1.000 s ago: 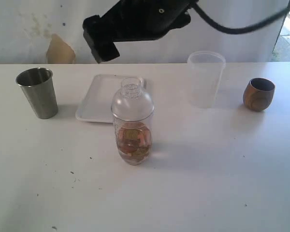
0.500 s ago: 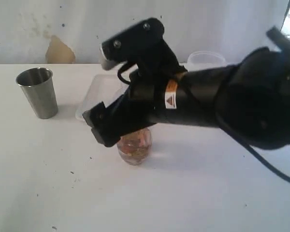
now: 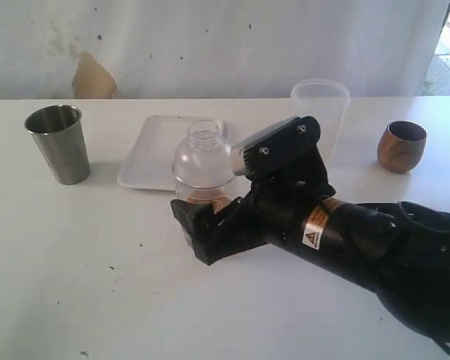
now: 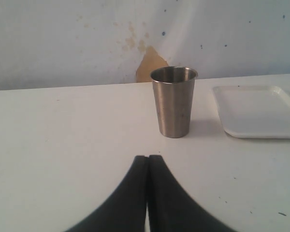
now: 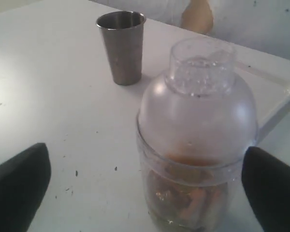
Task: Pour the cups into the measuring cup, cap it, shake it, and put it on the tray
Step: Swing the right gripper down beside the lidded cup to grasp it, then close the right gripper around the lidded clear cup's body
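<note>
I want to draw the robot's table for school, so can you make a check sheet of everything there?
Surface: white table, a few dark specks.
Job's things: steel tumbler and wooden cup upright; measuring cup with dome lid on, orange-brown bits inside, near the tray.
Clutter: frosted container.
Jaws: left jaws shut, holding nothing; right jaws open either side of the measuring cup, not gripping.
Cables: a black one along the right arm.
Surroundings: stained white wall, tan patch.

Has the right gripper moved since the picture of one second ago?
Yes. The right gripper has come down from above the tray and now stands open around the measuring cup, in front of the tray.
</note>
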`<move>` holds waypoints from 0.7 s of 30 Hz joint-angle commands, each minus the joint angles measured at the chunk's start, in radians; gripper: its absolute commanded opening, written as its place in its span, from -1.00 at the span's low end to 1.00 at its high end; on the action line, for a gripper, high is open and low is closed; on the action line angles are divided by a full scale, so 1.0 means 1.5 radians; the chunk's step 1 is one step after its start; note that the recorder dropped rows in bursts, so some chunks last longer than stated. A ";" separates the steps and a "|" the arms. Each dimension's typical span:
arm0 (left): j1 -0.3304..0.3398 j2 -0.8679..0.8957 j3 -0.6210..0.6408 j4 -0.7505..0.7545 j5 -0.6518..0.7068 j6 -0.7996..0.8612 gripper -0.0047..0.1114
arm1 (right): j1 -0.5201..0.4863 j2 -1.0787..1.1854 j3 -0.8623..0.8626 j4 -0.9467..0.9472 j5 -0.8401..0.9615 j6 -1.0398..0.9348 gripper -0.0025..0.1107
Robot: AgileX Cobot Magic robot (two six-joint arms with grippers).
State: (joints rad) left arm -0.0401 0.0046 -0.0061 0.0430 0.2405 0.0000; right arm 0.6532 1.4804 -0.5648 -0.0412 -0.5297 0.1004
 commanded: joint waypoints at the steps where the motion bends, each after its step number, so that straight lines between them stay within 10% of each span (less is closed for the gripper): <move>1: 0.000 -0.003 0.004 -0.004 -0.006 0.000 -0.92 | -0.009 0.082 0.005 0.011 -0.087 -0.030 0.90; 21: 0.000 -0.003 0.004 -0.004 -0.006 0.000 -0.92 | -0.010 0.297 -0.104 0.124 -0.231 -0.100 0.90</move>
State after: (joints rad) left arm -0.0401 0.0046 -0.0061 0.0430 0.2405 0.0000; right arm 0.6452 1.9026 -0.6924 0.1359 -0.8667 -0.0374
